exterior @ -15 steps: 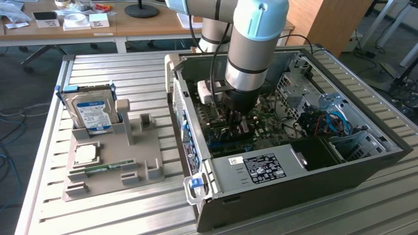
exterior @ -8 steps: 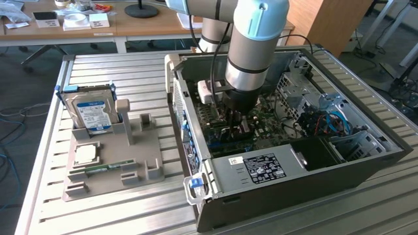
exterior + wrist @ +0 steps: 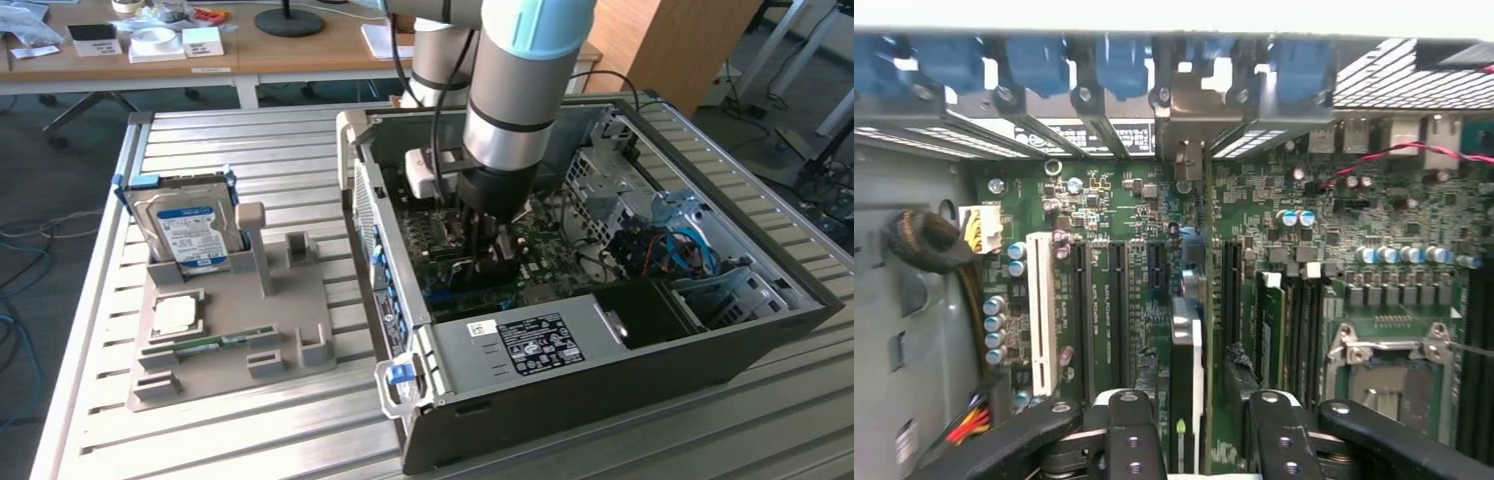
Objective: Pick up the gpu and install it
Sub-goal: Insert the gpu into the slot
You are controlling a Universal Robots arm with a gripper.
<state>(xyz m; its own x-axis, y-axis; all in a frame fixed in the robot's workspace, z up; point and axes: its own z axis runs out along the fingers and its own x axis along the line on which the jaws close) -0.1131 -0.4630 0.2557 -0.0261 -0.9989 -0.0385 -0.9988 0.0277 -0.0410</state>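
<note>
Black fingers [image 3: 1129, 440] of the end effector [image 3: 1192, 435] were seen closest to the wrist camera, spread apart to either side of the gpu [image 3: 1185, 385], with a gap visible between each finger and the card. The gpu was seen edge-on, standing upright in a slot of the green motherboard [image 3: 1154, 300], its metal bracket [image 3: 1189, 125] reaching up to the row of blue clips at the rear wall of the computer case [image 3: 694, 350]; whether it was fully seated could not be told. A white slot [image 3: 1040, 310] was seen on the motherboard a few slots away from the gpu, and an empty processor socket [image 3: 1389, 375] lay on the gpu's other side. In the exterior view, the end effector [image 3: 491, 245] was lowered inside the open computer case, just above the motherboard [image 3: 534, 255], where the card itself was hidden by the arm. The computer case lay on its side on the slatted metal counter [image 3: 240, 140]. Toward the exterior view's left of the computer case, a grey parts holder [image 3: 234, 350] rested on the counter, carrying an upright hard drive [image 3: 187, 230] with a blue-and-white label, a processor chip [image 3: 176, 315] and a narrow green RAM stick [image 3: 211, 343].
</note>
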